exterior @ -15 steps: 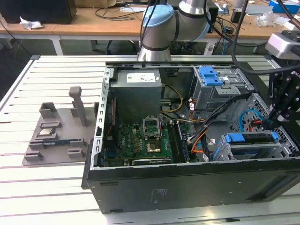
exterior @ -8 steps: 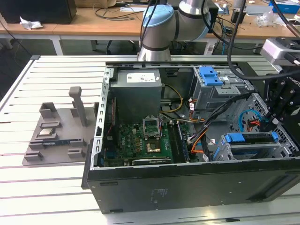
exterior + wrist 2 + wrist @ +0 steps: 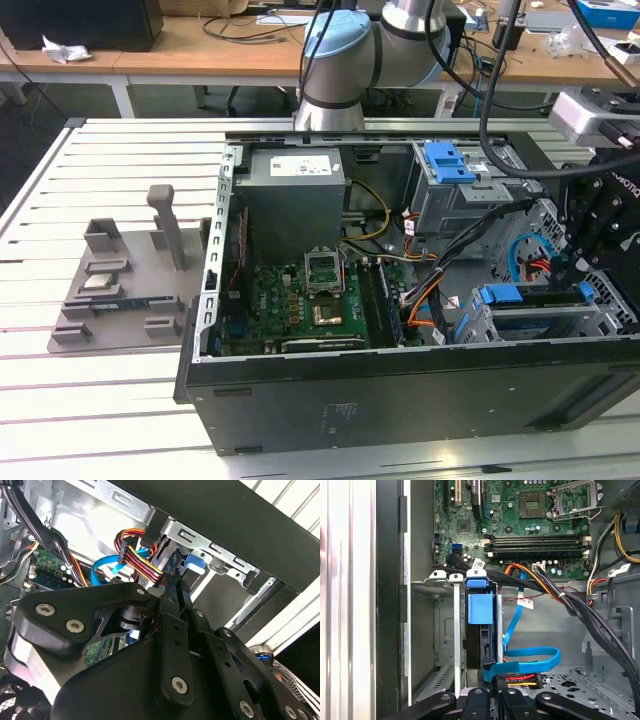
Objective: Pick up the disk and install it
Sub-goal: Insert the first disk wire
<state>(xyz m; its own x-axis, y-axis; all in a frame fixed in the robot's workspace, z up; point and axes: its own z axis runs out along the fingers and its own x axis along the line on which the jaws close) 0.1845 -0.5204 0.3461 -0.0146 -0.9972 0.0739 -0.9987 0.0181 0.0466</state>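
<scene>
One gripper nearly closed (fingers slightly apart) just behind the disk, seated in its metal drive cage.

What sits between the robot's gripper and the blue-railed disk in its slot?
In the first wrist view, a looped blue flat cable crosses between the gripper and the disk.

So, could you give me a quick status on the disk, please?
Gripper down inside the case by the drive cage. Disk seated in the cage. Blue cable lies close beside.
</scene>
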